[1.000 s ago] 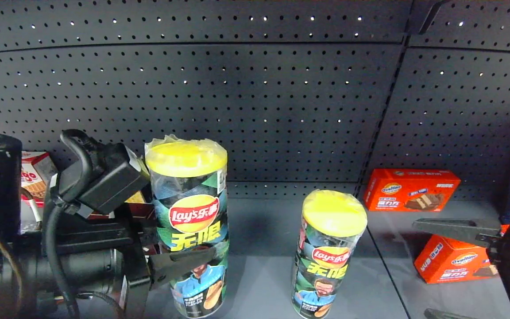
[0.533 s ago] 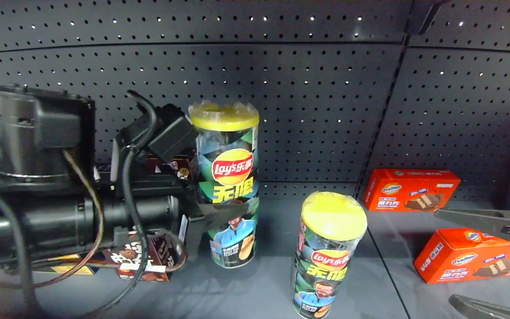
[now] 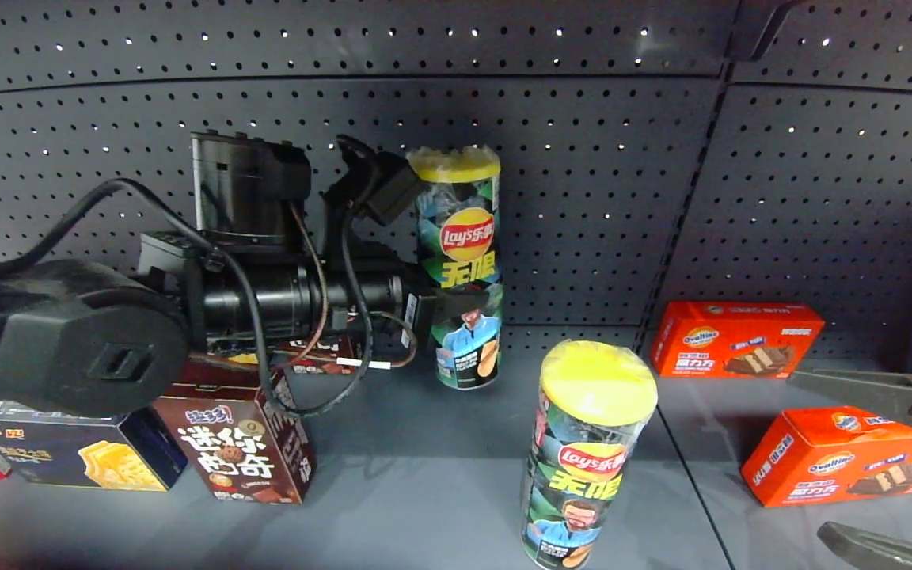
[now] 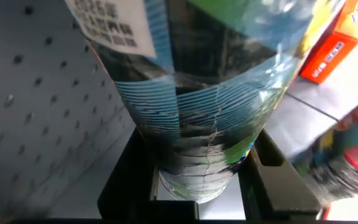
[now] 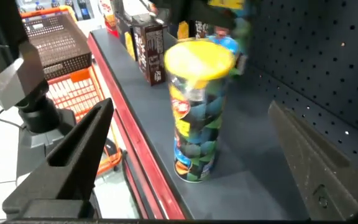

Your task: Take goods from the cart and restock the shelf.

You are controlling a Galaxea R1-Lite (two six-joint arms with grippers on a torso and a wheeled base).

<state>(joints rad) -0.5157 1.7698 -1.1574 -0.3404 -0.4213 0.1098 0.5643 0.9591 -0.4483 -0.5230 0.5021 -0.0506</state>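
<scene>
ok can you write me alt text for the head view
The left gripper holds a yellow-lidded chip can upright close to the pegboard at the back of a grey shelf. A second chip can stands nearer the front, with a brown snack box to its left and a rear orange box and front orange box to its right.

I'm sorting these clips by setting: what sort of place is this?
Most likely a shop aisle: a pegboard-backed shelf stocked with chip cans and orange snack boxes, with an orange shopping cart beside it.

Brand logos on held can [image 3: 460,237], standing can [image 3: 589,459]
</scene>
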